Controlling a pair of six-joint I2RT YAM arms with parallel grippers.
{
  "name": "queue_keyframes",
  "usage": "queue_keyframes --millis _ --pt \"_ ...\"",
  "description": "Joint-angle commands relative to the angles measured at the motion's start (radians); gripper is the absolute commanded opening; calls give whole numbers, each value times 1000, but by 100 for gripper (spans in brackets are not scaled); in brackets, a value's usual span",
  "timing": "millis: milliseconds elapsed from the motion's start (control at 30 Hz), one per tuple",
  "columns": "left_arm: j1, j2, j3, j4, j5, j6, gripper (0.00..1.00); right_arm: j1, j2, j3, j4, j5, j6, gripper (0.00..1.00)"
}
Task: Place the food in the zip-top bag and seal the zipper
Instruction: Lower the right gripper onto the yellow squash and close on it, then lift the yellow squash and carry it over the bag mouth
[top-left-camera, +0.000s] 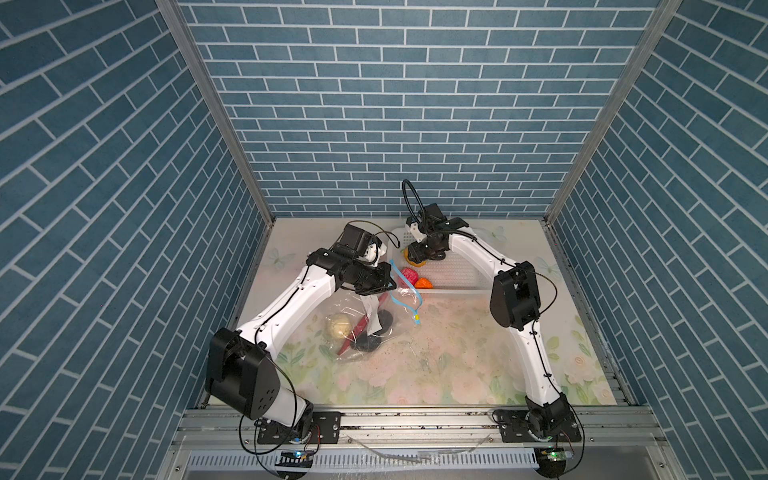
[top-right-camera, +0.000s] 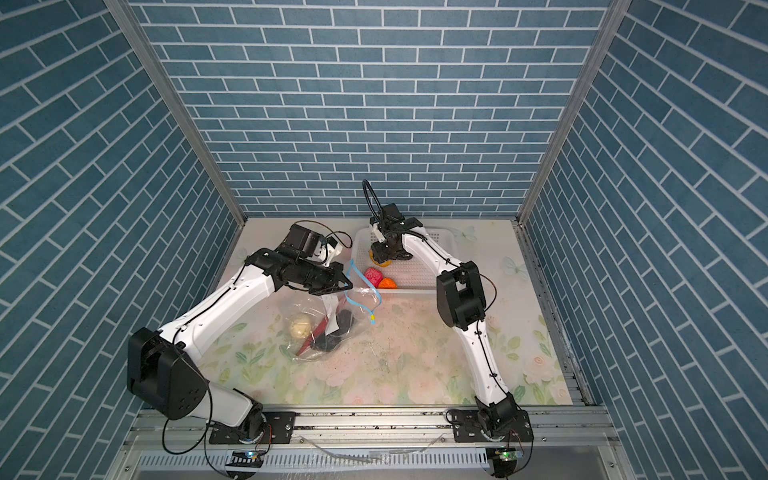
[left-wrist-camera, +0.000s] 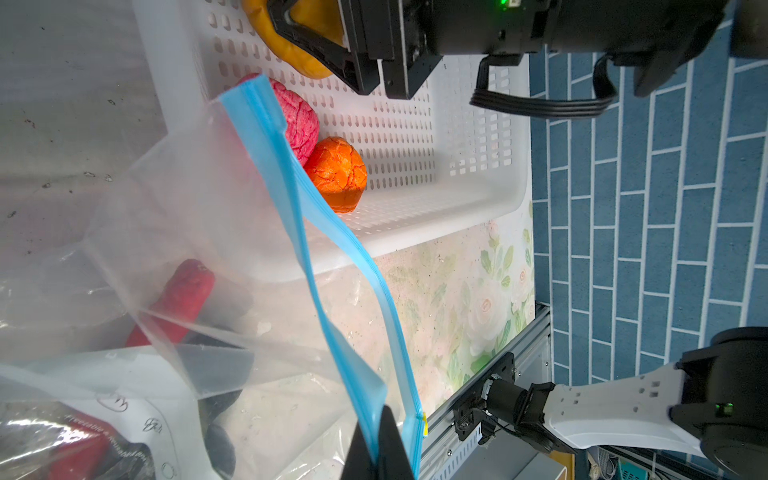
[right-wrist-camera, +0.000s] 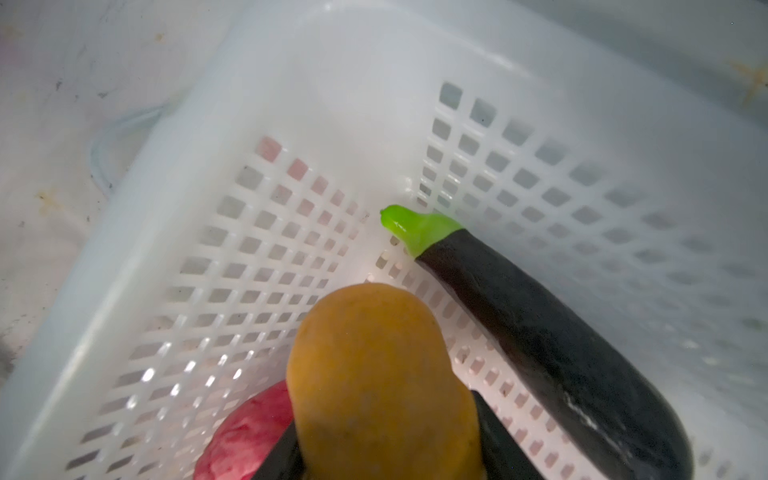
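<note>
Table (top-left-camera: 457, 353): left end effector (left-wrist-camera: 378, 451) clamped on zipper (left-wrist-camera: 299, 199), right end effector (right-wrist-camera: 386, 446) gripping yellow piece (right-wrist-camera: 374, 353)

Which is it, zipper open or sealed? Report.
Open. In the left wrist view the zipper shows two blue strips parted with a gap between them; the left gripper pinches one.

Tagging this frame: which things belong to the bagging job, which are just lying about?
Job: clear crinkly zip-top bag, its light-blue zipper strip; bagged cream lumpy ball, long red strip, black ovals; unbagged yellow-orange lump, pink bumpy ball, orange ball, dark eggplant.
Lying about: white perforated plastic basket, floral table mat.
</note>
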Motion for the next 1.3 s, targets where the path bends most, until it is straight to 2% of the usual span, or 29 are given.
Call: queue_keyframes --millis 0,200,433,900,1267 --pt "5 -25 -15 14 5 5 0 -5 -80 -59 31 -21 95 52" --pt "5 -20 -17 19 13 5 0 -8 -152 -139 73 -56 207 52" --pt "5 -21 -6 14 18 6 0 -11 -277 -244 90 -107 248 53" --pt "5 -31 -3 26 24 0 0 -10 -580 -600 197 -286 418 53" --pt "5 -29 -9 40 21 -9 0 12 -712 -786 291 -379 435 53"
